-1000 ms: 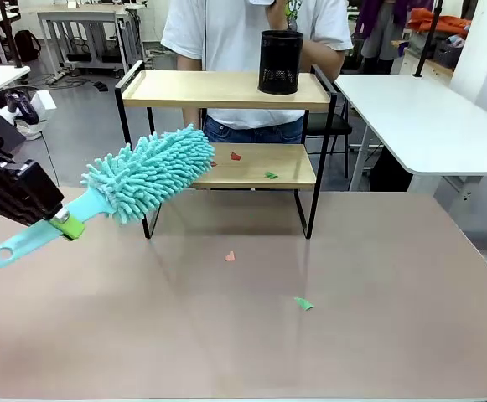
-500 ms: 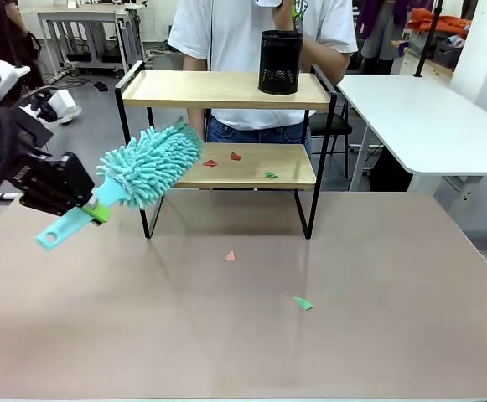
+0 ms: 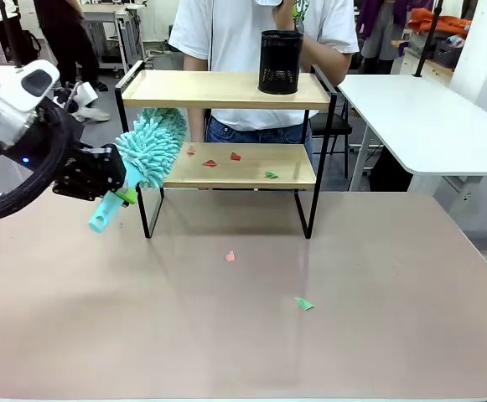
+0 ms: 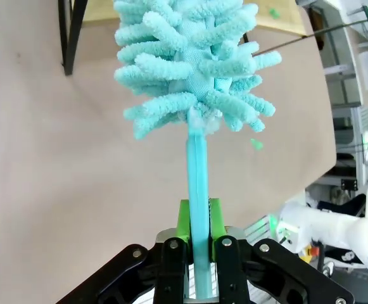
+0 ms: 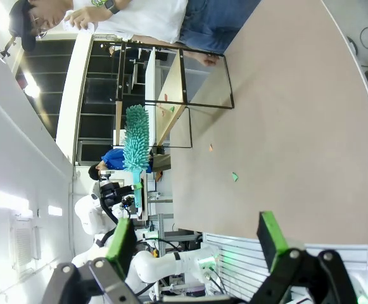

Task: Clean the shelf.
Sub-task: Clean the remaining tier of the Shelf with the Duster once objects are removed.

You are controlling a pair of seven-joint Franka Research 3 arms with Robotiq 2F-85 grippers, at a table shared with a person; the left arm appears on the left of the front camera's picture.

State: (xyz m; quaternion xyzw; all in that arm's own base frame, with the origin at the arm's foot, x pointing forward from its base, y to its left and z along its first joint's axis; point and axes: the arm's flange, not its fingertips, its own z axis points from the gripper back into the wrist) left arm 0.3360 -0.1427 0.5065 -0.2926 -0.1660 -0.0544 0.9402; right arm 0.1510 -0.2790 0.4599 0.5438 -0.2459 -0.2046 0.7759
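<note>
The shelf (image 3: 226,88) stands at the far side of the table (image 3: 377,335), at 12 o'clock in the front view; a person (image 3: 251,33) stands behind it, cut off at the top edge, with the legs partly hidden by the boards. A black mesh cup (image 3: 280,61) sits on the top board, toward 1 o'clock. The left gripper (image 3: 113,180), at 10 o'clock, is closed tight on the handle of a fluffy teal duster (image 3: 151,142); its arm is cut off by the picture's edge. The fluffy head hides the left end of the lower board, so I cannot tell if it touches the wood. In the left wrist view the jaws cover part of the handle (image 4: 196,190), and the fluff hides most of the shelf. Small paper scraps (image 3: 235,156) lie on the lower board, and two more scraps (image 3: 304,304) lie on the table; what they are is hard to make out. The right gripper (image 5: 193,237) is wide open with nothing in it. A green mark on the person's shirt is too small to read.
</note>
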